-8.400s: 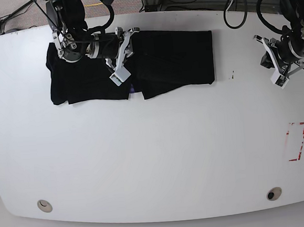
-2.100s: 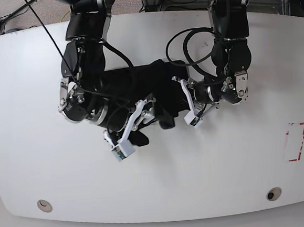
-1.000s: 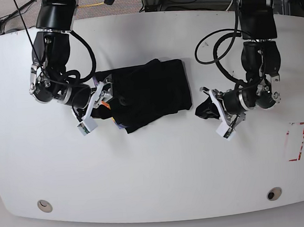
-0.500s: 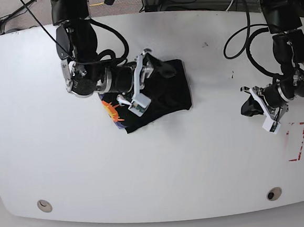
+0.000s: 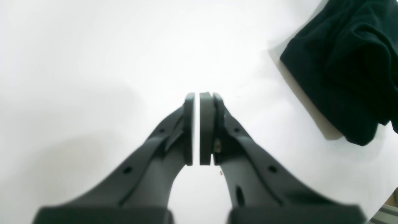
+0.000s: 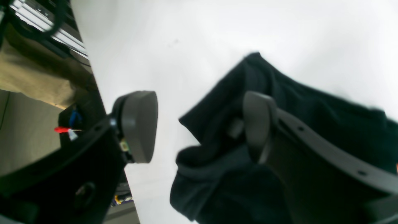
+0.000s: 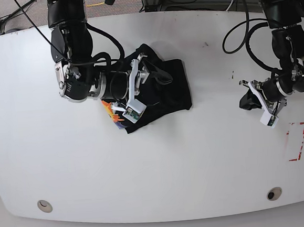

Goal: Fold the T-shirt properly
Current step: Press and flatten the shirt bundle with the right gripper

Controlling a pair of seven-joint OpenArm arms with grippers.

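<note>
Two pincers, and only one of them is at work. Going left to right across the base view: my right gripper (image 7: pixel 131 89) hangs over the T-shirt (image 7: pixel 163 91), which lies bunched in a loose bundle on the table (image 7: pixel 156 171), in its upper middle, with a patch of the orange and purple print peeking out at the bundle's lower left edge. In the right wrist view the jaws stand apart, one pad clear over bare table, the other well above the black cloth (image 6: pixel 279 130); I grip nothing there yet.

To do this step well, I judge I should take just the top layer's edge, not the whole lump, and lift it enough to drag it flat before laying it over. The bundle is uneven, so a deep bite could pull hidden layers along and spoil the fold.

Far to the right, my left gripper (image 7: pixel 268 116) hovers over bare table, well apart from the shirt, jaws closed on nothing (image 5: pixel 199 129).
</note>
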